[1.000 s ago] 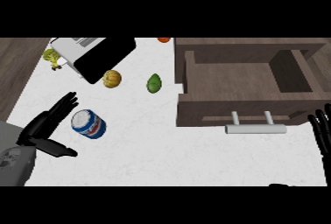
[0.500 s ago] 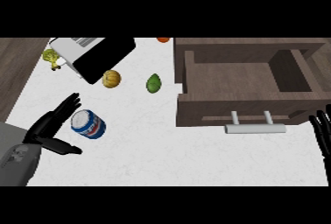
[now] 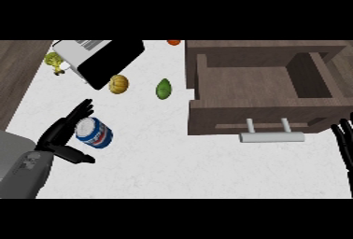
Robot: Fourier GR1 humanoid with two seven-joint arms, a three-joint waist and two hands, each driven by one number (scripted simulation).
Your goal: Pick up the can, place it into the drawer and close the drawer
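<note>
The can (image 3: pixel 95 133), blue and white with a red mark on its label, stands upright on the counter (image 3: pixel 172 163) near the counter's left edge, well apart from the drawer. The left hand (image 3: pixel 60 135) is set against the can's left side: its fingers (image 3: pixel 74 113) extend straight along the can's far-left flank, and the thumb (image 3: pixel 77 157) points out beneath the can's lower end. The hand is spread, not curled round the can; whether the fingers already touch the label cannot be told. This open bracket posture suits a side grasp, judged as the approach stage of the pick; the can is not yet lifted.

The right hand (image 3: pixel 342 142) shows only as straight fingers at the view's right edge, resting just beside the drawer front, clear of the working path.

Outward from the can, a small orange pumpkin-like item (image 3: pixel 118 84) and a green fruit (image 3: pixel 163 88) lie further toward the counter's rear. A white-and-black appliance (image 3: pixel 96 58) sits at the rear-left corner with a yellow-green item (image 3: pixel 53 59) just beside it. A red item (image 3: pixel 173 42) is partly visible at the rear edge.

The drawer (image 3: pixel 265 88) stands pulled out at the counter's right side, its brown interior exposed so the can can be lowered in from above. Its handle (image 3: pixel 271 137), a pale bar on two posts, faces the robot, which permits a push on the drawer front to close it after placement.
</note>
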